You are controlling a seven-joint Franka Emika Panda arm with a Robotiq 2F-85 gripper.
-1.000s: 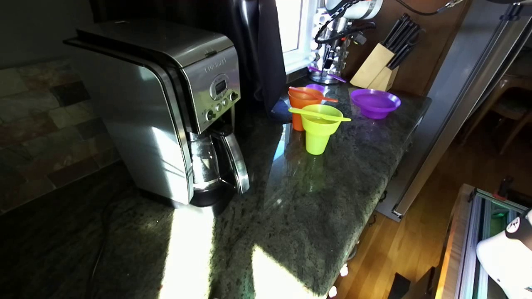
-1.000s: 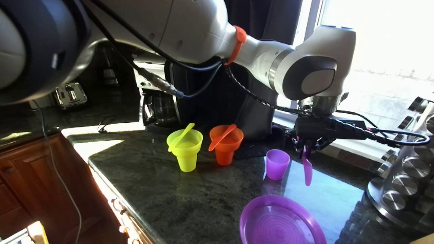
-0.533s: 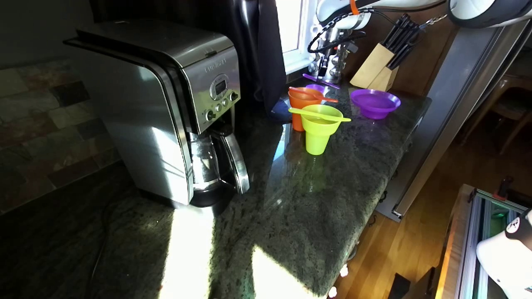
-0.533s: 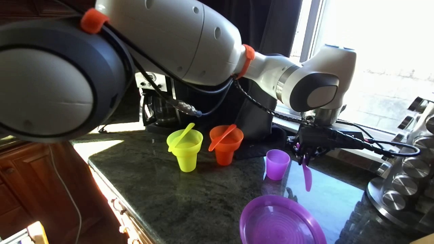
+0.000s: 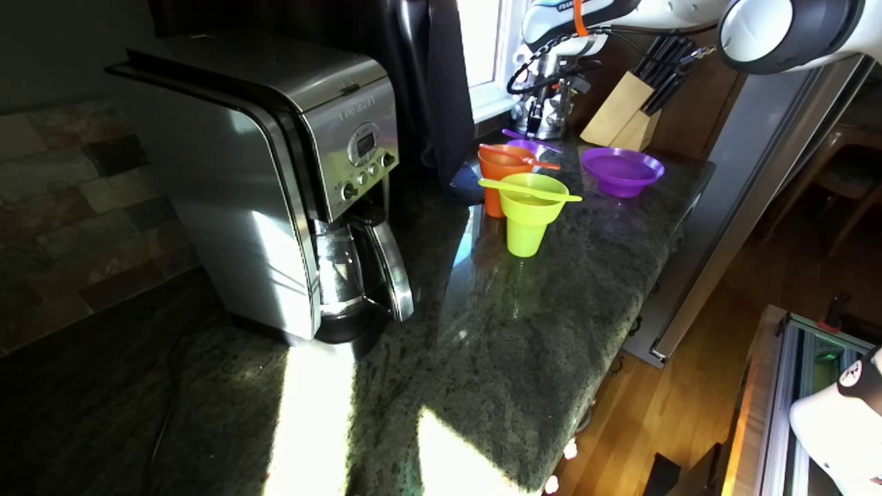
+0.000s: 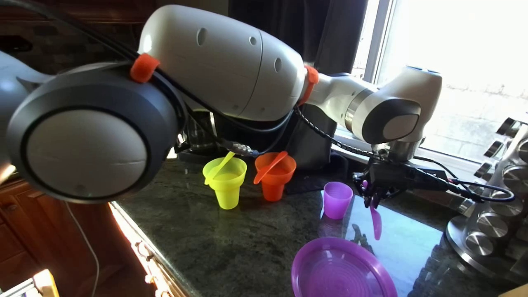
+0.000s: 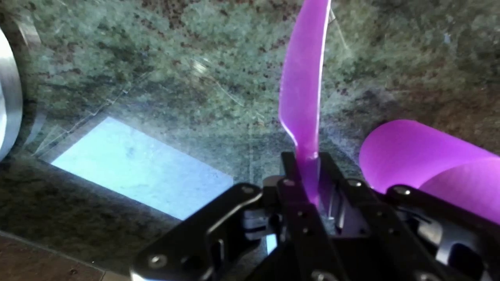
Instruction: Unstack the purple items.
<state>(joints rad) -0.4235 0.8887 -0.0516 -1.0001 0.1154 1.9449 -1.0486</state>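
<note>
Gripping the purple knife [image 7: 302,78] by the handle with the gripper [image 7: 307,168], closed narrow around it. Tilted blade-down and seemingly hanging above the counter [image 6: 239,255]. Probably to be laid aside as one piece of the unstacking. To do it well, level the blade, come down slowly, and let go only once resting along its length; liable otherwise to bounce or skid. Mind the purple cup [image 6: 336,204], upright and near the gripper, so as not to knock it when letting go. Steer clear of the purple bowl [image 6: 342,272], nearer in an exterior view and apart from the cup. Expect a slick landing on dark, mottled stone, glossy enough to mirror the bright window [image 6: 470,82] on the far side. Farther left in an exterior view, note the orange cup [image 6: 273,190] and then the yellow-green cup [image 6: 228,196], each with a matching utensil [image 5: 530,191] across the rim. In an exterior view, look to the coffee maker [image 5: 227,158] at near left and the knife block [image 5: 617,114] at far right.
</note>
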